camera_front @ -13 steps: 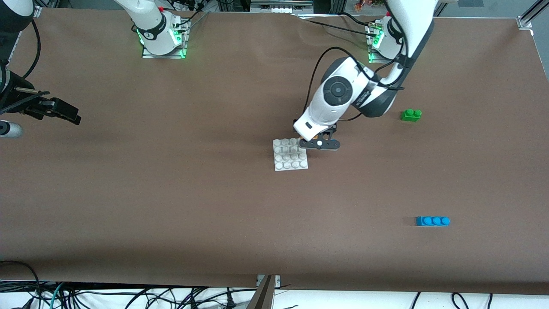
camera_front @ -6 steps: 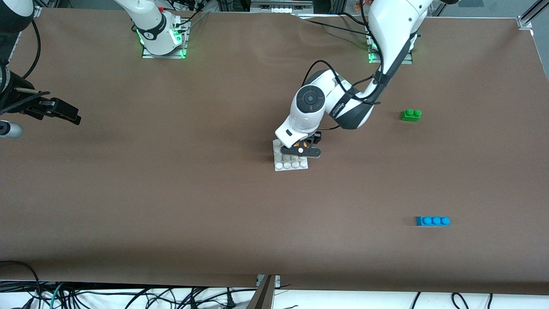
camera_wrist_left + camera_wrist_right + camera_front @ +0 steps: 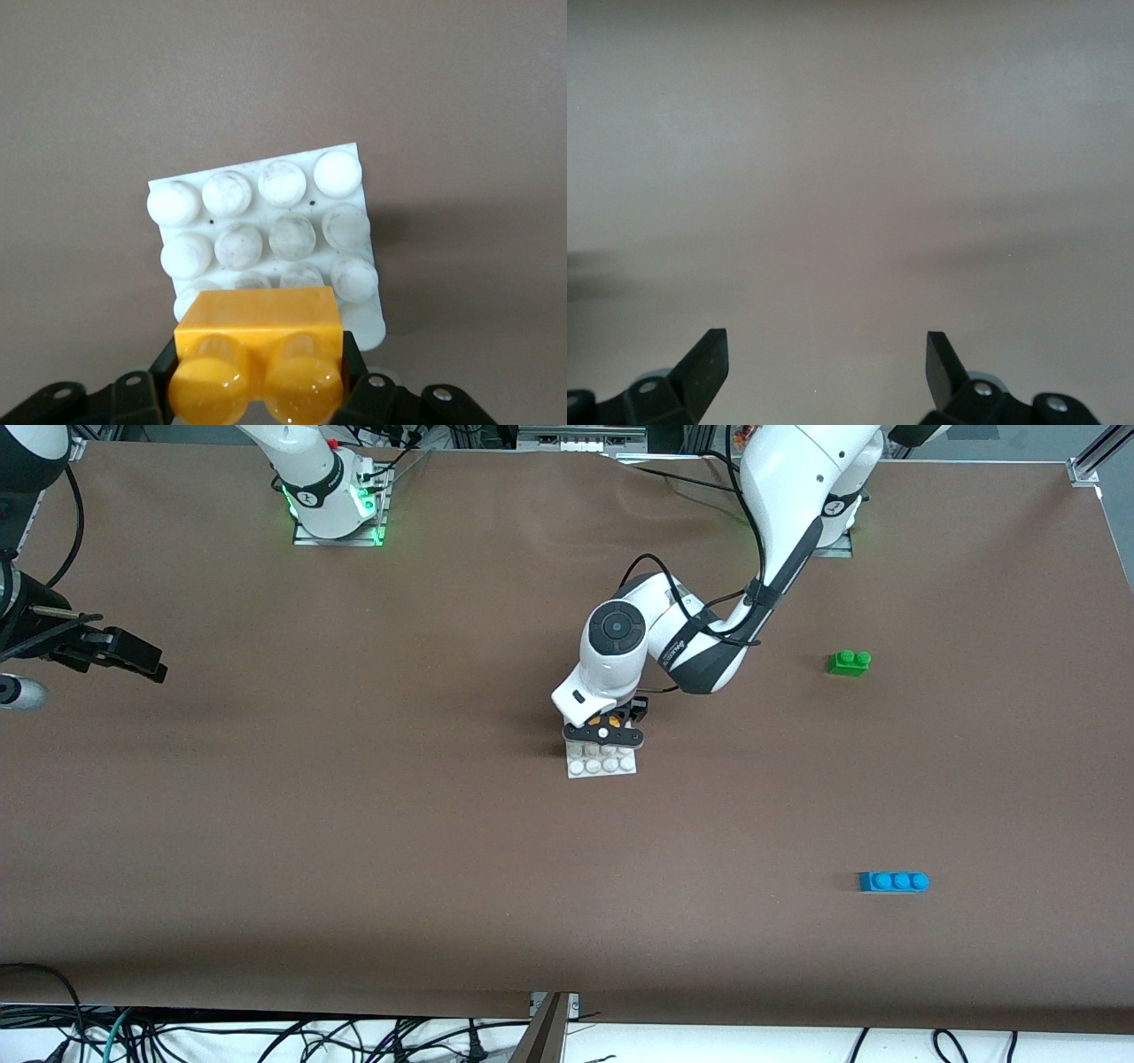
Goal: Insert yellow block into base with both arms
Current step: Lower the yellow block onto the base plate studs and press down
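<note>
Left gripper [image 3: 606, 732] clamps the yellow block [image 3: 258, 354] (studs facing wrist cam) just over the white base [image 3: 601, 766]. Right gripper [image 3: 826, 363] waits w/ fingers spread wide, holding nothing, above bare table [image 3: 354, 824].

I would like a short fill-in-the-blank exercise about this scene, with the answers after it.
1. The left gripper is shut on the ____ block.
2. It hangs over the white ____.
3. The green brick has ____ studs.
4. The right gripper waits with its fingers ____.

Answers: yellow; base; two; open
</note>
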